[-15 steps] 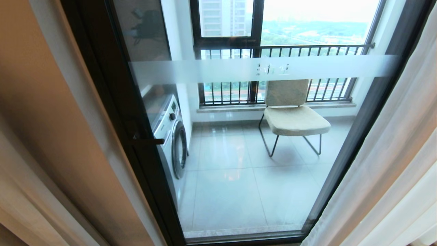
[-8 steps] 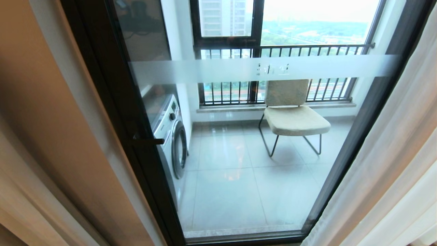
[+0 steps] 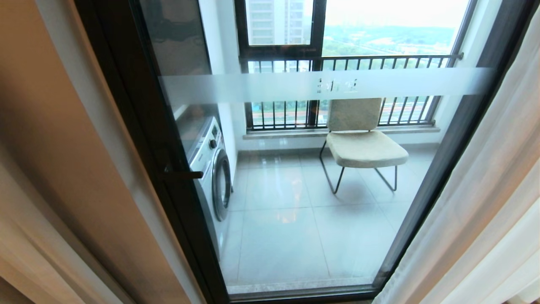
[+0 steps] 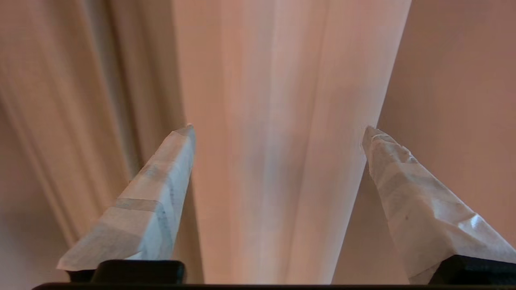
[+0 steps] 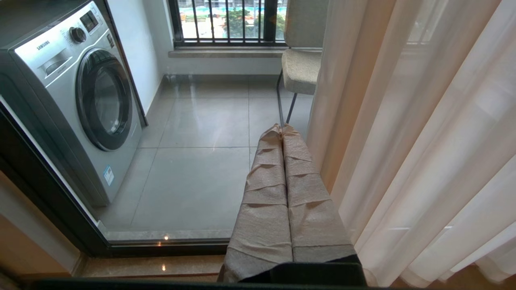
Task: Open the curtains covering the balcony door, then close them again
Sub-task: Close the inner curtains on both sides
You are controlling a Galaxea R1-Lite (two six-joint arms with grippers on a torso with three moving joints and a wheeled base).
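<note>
The balcony door (image 3: 295, 177) is seen uncovered, the curtains (image 3: 485, 202) bunched at both sides, while the left gripper (image 4: 278, 129), out of the head view, has just spread wide around 1 beige fold, and the right gripper (image 5: 282, 129) sits pressed closed, empty; re-closing seems next.

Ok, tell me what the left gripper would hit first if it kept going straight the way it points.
Probably the curtains: the left gripper points open-fingered at a broad beige fold lying between its fingertips. How far off the fabric is cannot be judged.
</note>
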